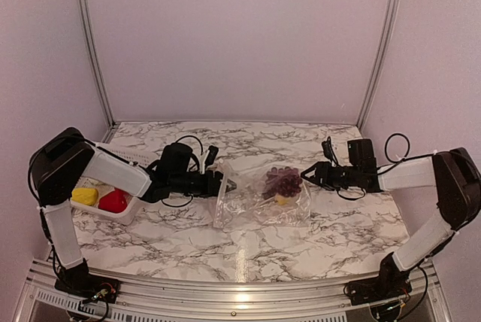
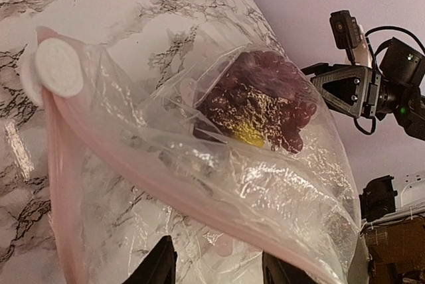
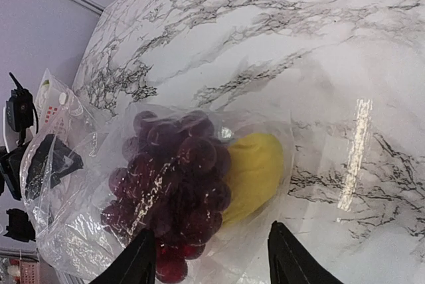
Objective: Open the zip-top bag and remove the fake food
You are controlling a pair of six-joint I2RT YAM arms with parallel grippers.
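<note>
Top view
- Zip-top bag (image 1: 248, 205): lies flat in the middle of the surface (image 1: 188, 239), between the two arms.
- Fake food in the bag: purple grapes (image 1: 282, 180) and a yellow piece (image 1: 282, 200), close together at the bag's right end.
- Fake food out of the bag: a second yellow piece (image 1: 85, 196) and a red piece (image 1: 113, 202) sit in the white basket (image 1: 128, 215) on the left, partly under the left arm (image 1: 113, 171).
- Left jaws: at the bag's left edge, touching it.
- Right jaws: just beside the bag's right end, near the grapes.

Left wrist view
- Bag mouth: the pink zip strip (image 2: 56, 184) looks split into two lines, so the mouth seems open on this side.
- White round tab (image 2: 58, 66): sits at a corner of the mouth.
- Left jaws: apart, with thin bag plastic lying across the gap. They do not look shut on it.

Right wrist view
- Grapes (image 3: 172, 184) and yellow piece (image 3: 255, 171): touching each other inside the bag, with the yellow one to the right of the grapes.
- Right jaws: apart, hanging over the bag's closed end, holding nothing.

Step in hand
- My guess: getting the last two toys out of the bag.
- How to do it well: the left jaws should pinch only one lip of the mouth, so the mouth is kept wide. The right jaws should grab empty plastic at the closed end, not the grapes, then lift slowly so the toys slide toward the mouth.
- Watch out: the bag is soft and slippery. A fast pull could drag the whole bag along or fold the mouth shut.
</note>
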